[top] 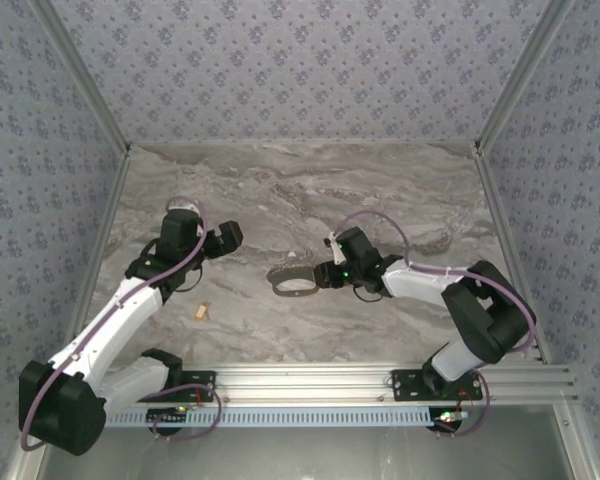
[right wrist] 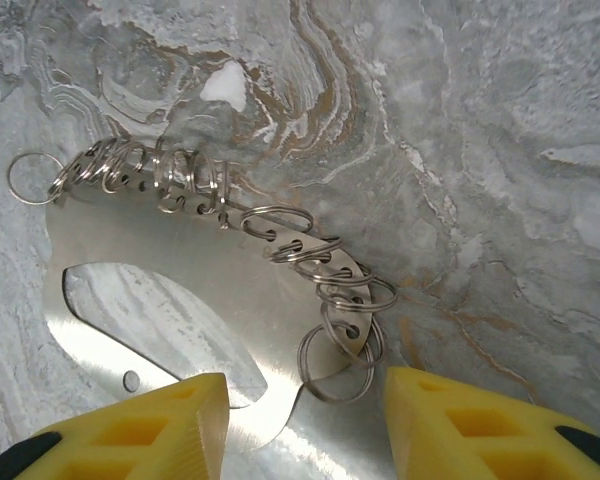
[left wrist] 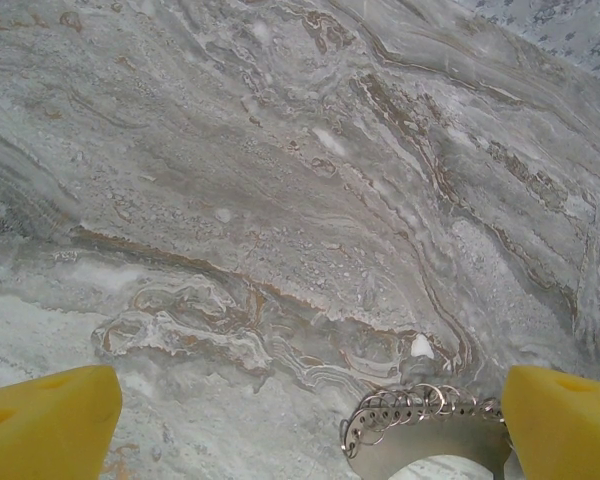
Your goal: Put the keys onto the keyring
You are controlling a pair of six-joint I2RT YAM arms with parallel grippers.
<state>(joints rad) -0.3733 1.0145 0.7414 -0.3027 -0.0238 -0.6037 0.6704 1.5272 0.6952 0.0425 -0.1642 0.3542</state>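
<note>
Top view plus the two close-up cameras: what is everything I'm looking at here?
keyring: one, dull grey flat metal loop with a hollow centre, lying mid-table.
small split rings: many, silver, strung along the keyring's edge.
key: one, tiny, brass-gold, on the table left of the keyring, apart from it.
table: one, grey-brown marble pattern.
walls: three, blue-grey flowered pattern, around the table.
rail: one, silver metal, along the near edge.
left arm: one, white and black, bolted at the rail.
right arm: one, white and black, bolted at the rail.
left gripper: one, yellow fingers, open, left of the keyring.
right gripper: one, yellow fingers, open, either side of the keyring's right end.
</note>
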